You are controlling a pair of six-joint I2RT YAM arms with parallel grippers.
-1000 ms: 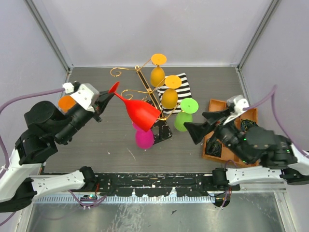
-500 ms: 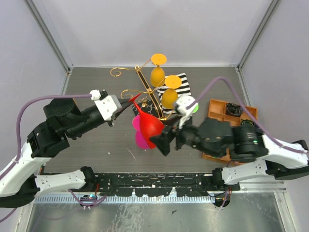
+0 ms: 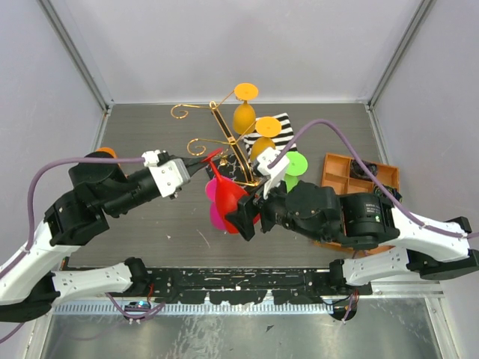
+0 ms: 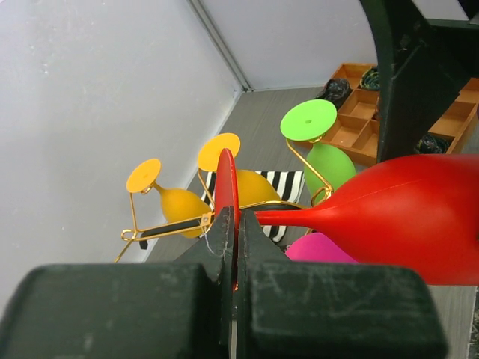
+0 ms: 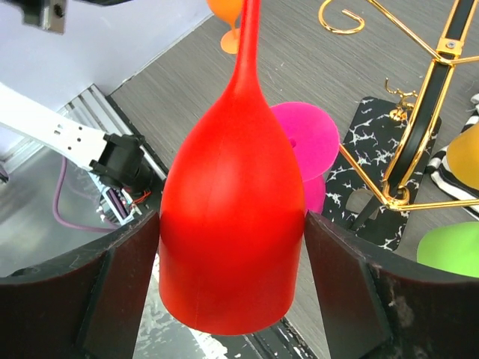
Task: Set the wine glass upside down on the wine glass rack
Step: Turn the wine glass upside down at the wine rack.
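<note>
I can see the shiny red wine glass with the long thin stem (image 3: 228,196) up in the air, not on the rack yet. It hangs tipped, its flat round foot high and its big bowl low, on the near side of the tall gold wire rack with curly arms (image 5: 429,105) and over a bright pink glass (image 5: 310,142) that hangs upside down on the rack. The left claw (image 4: 234,224) is pinching the thin edge of the foot. The right claw (image 5: 232,284) is spread wide, with one finger on each side of the bowl. I cannot tell if those fingers touch it. I think the glass is light and hard, and so smooth that it could slip. The stem looks like the part that could snap. So the fat middle of the bowl seems the best place to hold it, with a soft squeeze, while the foot slides onto a curly arm.
</note>
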